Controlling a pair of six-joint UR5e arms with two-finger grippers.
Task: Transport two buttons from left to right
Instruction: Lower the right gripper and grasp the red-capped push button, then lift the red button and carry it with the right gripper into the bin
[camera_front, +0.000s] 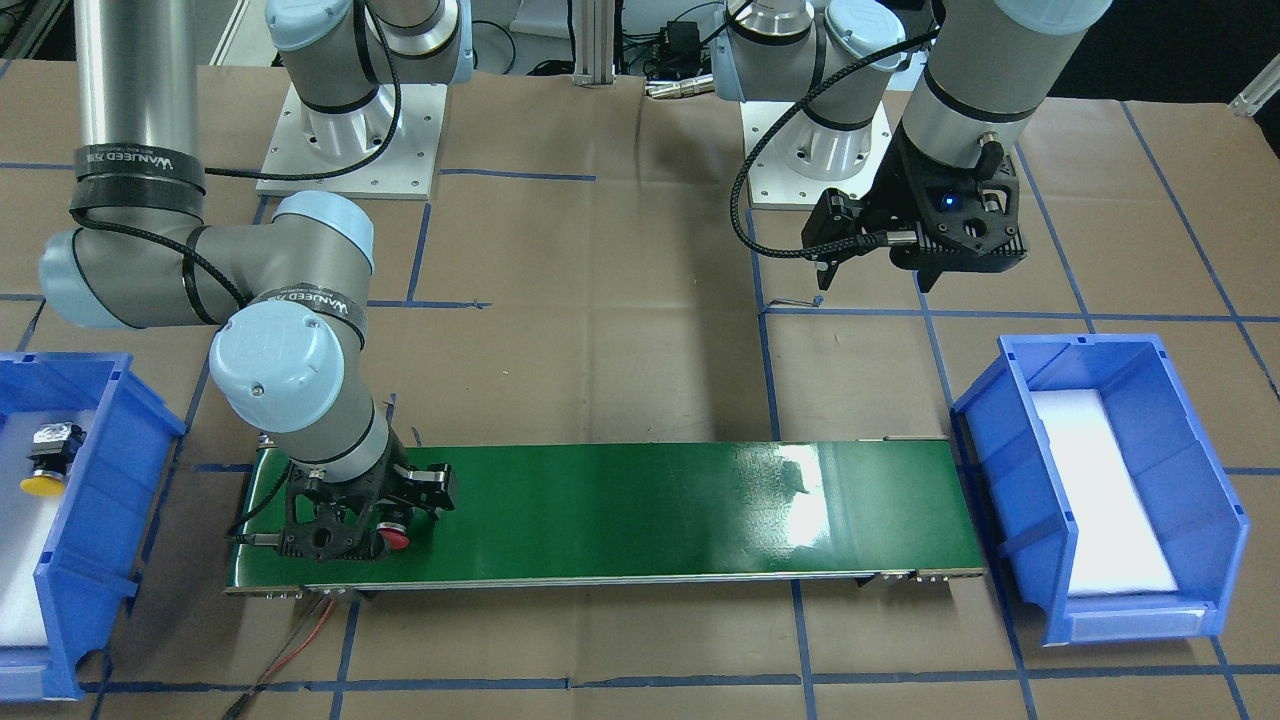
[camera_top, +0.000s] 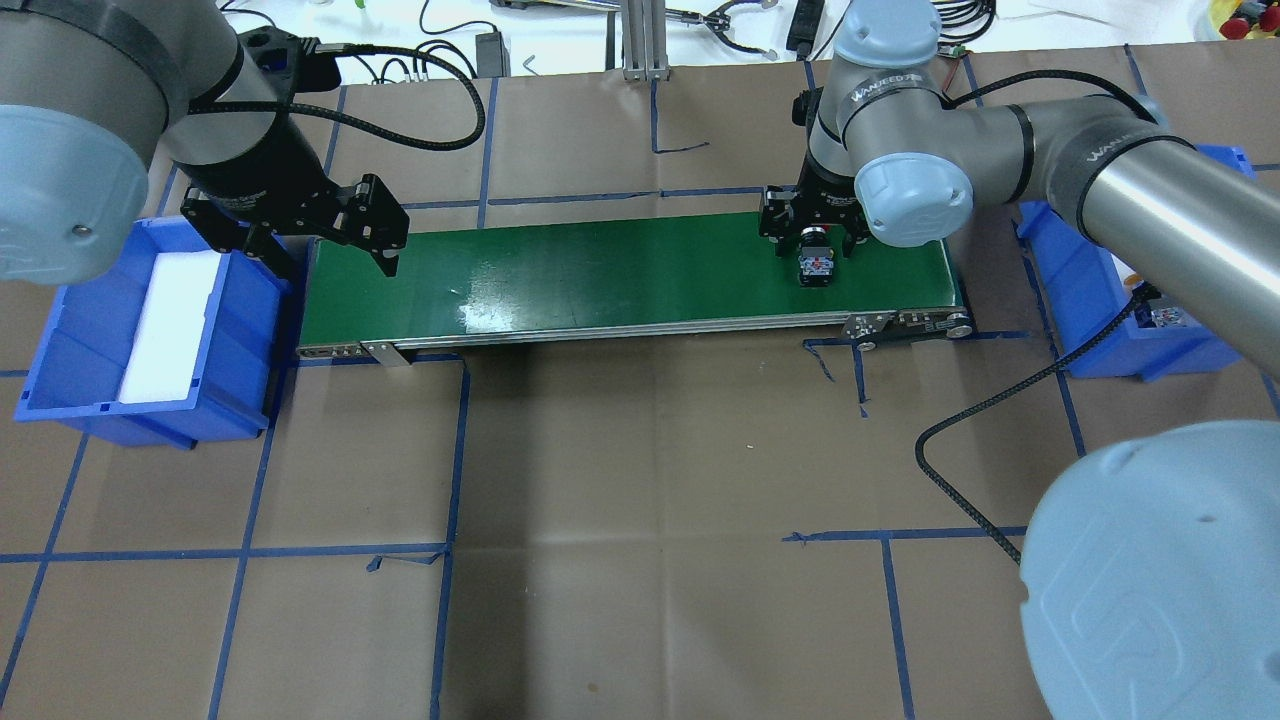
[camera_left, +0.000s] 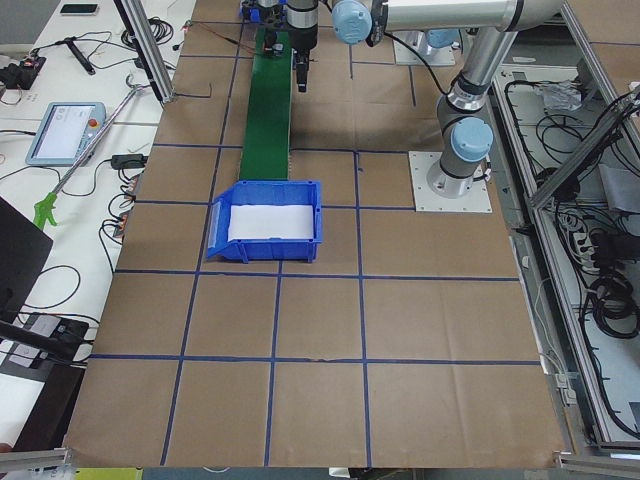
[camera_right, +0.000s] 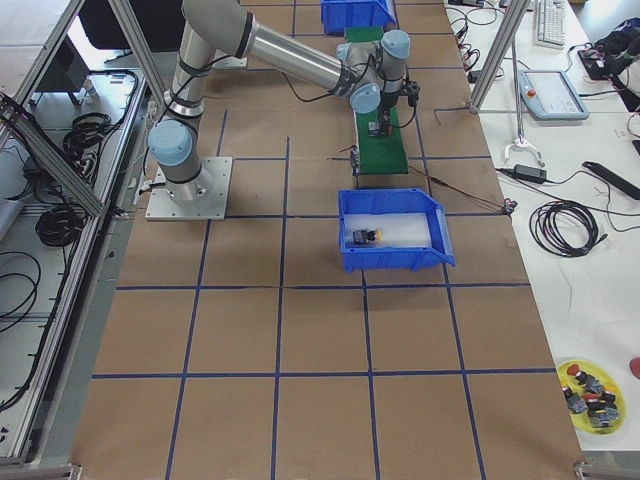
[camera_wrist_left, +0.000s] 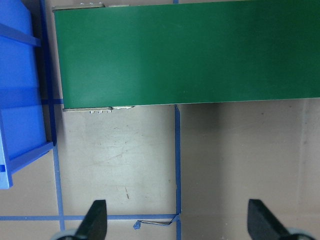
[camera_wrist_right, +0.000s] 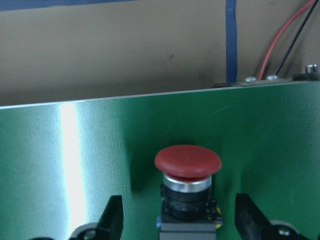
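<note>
The red-capped button (camera_wrist_right: 188, 162) lies on its side on the green conveyor belt (camera_top: 620, 270), near the belt's right end; it also shows in the overhead view (camera_top: 817, 268) and in the front view (camera_front: 393, 541). My right gripper (camera_top: 815, 240) is low over it and open. Its fingers (camera_wrist_right: 112, 217) stand either side of the button with gaps. The yellow-capped button (camera_front: 45, 470) lies in the right blue bin (camera_front: 100, 480). My left gripper (camera_wrist_left: 177, 222) is open and empty, above the brown table beside the belt's left end.
The left blue bin (camera_top: 70, 330) holds only a white foam pad. Red and black wires (camera_wrist_right: 287, 42) run off the belt's right end. Blue tape lines cross the brown table (camera_top: 640, 500).
</note>
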